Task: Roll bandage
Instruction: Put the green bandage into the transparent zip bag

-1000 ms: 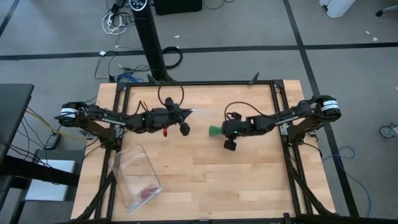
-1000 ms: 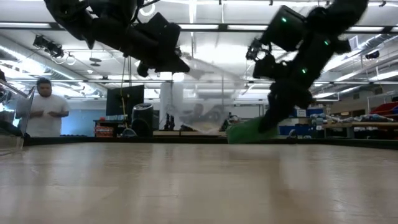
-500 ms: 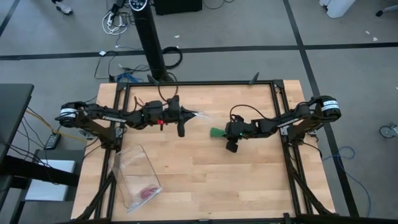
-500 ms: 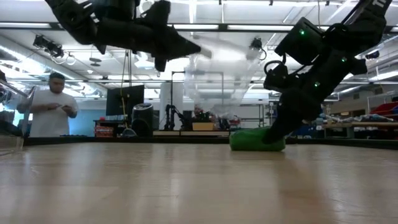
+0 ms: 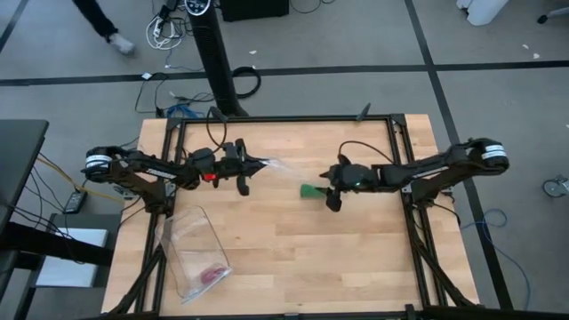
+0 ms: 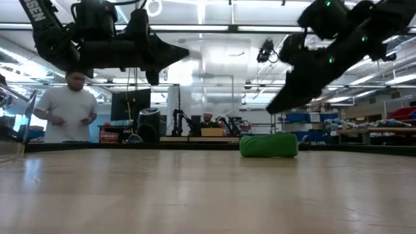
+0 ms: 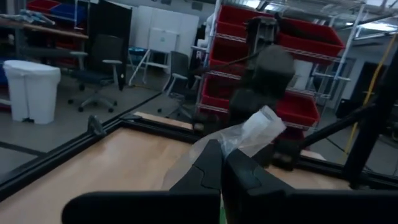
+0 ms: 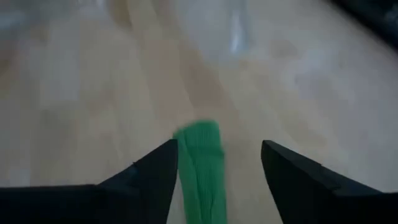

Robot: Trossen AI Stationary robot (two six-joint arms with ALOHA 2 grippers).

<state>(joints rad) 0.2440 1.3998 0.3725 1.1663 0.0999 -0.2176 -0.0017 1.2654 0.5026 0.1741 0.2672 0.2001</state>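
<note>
- Bandage (image 5: 308, 190): a small bright green roll lying on its side on the surface (image 5: 293, 258), near the middle and slightly toward the right arm. In the low view (image 6: 269, 144) it rests flat on the wood with nothing touching it. Judged already rolled, or nearly so, and set down where both arms can reach it.
- Right tool (image 5: 331, 197): just beside the roll on its right-arm side and lifted clear of the wood, as the low view shows. Its fingers (image 8: 152, 174) are spread wide, with the green roll (image 8: 200, 163) showing between and beyond them and no contact visible. The placement reads as a release: jaws apart and raised so the roll can lie by itself.
- Left tool (image 5: 244, 169): raised above the surface on the left arm's side, well apart from the bandage. Its fingers (image 7: 205, 168) are pressed together on a clear plastic bag (image 7: 245, 134), which trails limp from the tips toward the roll (image 5: 271, 164). Judged held up so its mouth hangs free, perhaps to receive the roll.
- Second clear bag (image 5: 194, 249): flat on the surface at the near left, with a small pink item (image 5: 211, 275) inside; out of the working area.
- Person (image 6: 67, 110): standing in the room beyond the surface, taking no part.
</note>
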